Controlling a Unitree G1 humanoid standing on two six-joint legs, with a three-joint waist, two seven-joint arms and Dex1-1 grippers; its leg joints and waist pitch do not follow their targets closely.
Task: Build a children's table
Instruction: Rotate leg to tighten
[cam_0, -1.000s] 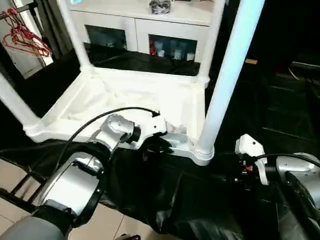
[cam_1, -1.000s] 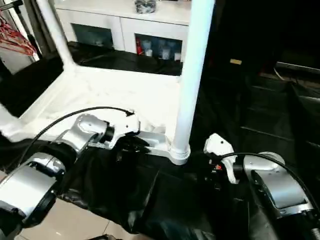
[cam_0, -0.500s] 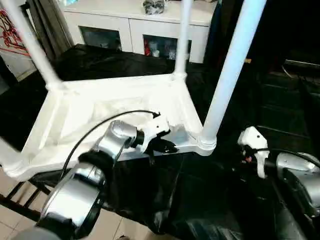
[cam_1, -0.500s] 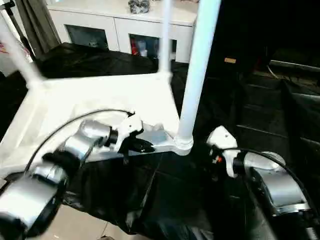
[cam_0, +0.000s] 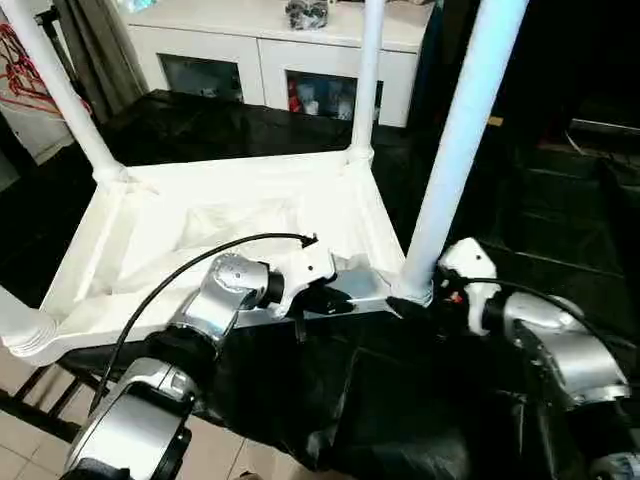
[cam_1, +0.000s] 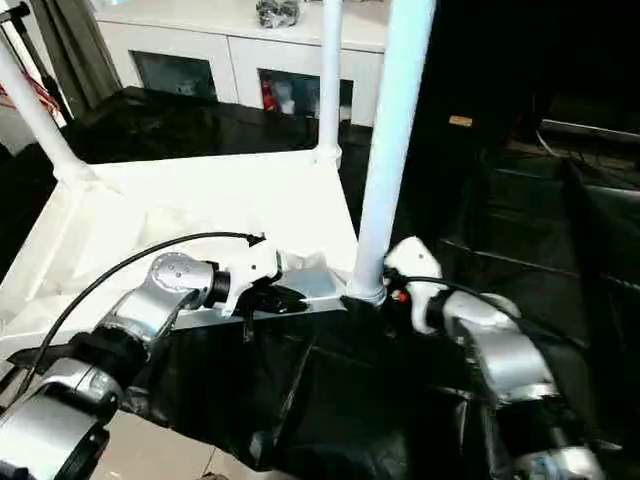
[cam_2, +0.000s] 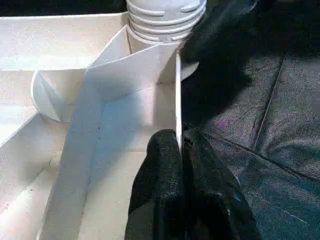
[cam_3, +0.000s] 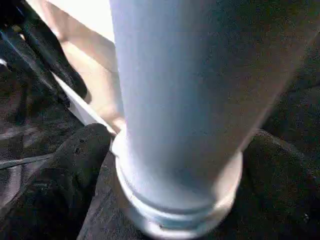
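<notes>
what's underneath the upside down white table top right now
A black sheet lies under the table top, showing past its near and far edges. The left gripper pinches the near rim. What the sheet covers, and whatever supports the top beneath it, is hidden.

a black, wrinkled cover (cam_0: 420, 400) is spread over the bench and reaches toward the far side. behind it stands a white cabinet (cam_0: 290, 50) with glass doors (cam_0: 328, 95), small items showing dimly behind the panes. a dark object (cam_0: 307, 12) sits on top of the cabinet. red hangers (cam_0: 35, 85) hang at the far left, beside a grey curtain (cam_0: 95, 50). pale floor tiles (cam_0: 25, 440) show at the near left.
</notes>
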